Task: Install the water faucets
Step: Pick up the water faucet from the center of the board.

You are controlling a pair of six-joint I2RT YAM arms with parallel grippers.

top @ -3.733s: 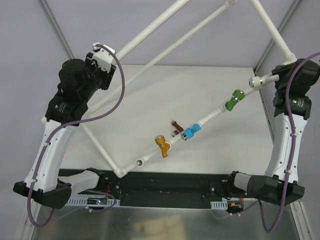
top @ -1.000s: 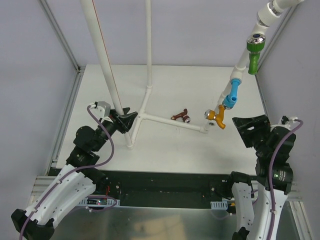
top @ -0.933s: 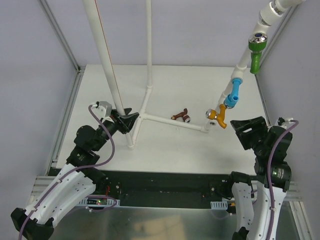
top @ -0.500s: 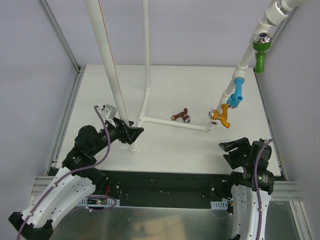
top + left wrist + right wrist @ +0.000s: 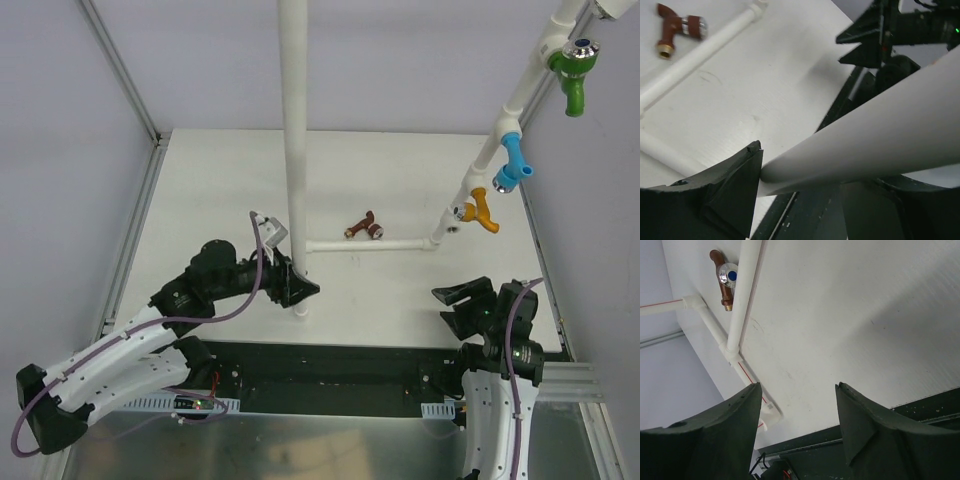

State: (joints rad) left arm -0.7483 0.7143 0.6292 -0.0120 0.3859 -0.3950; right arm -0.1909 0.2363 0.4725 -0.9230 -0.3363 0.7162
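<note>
A white table [image 5: 200, 200] between grey walls carries a white pipe frame [image 5: 293, 150] stood on end. The orange faucet [image 5: 482, 211], blue faucet [image 5: 513, 167] and green faucet [image 5: 573, 76] sit on its slanting right branch. The brown faucet [image 5: 362, 227] lies loose on the table just behind the low horizontal pipe, so fitting this last one looks like the step in hand.

The left gripper [image 5: 303, 288] straddles the upright pipe near its foot; whether its fingers press it cannot be told. The right gripper [image 5: 445, 303] hangs partly open and empty at the near edge. It would likely need to reach over the low pipe and close on the brown faucet's body.

Only the top view shows the fitted faucets; only the left wrist view shows the pipe touching one finger.
</note>
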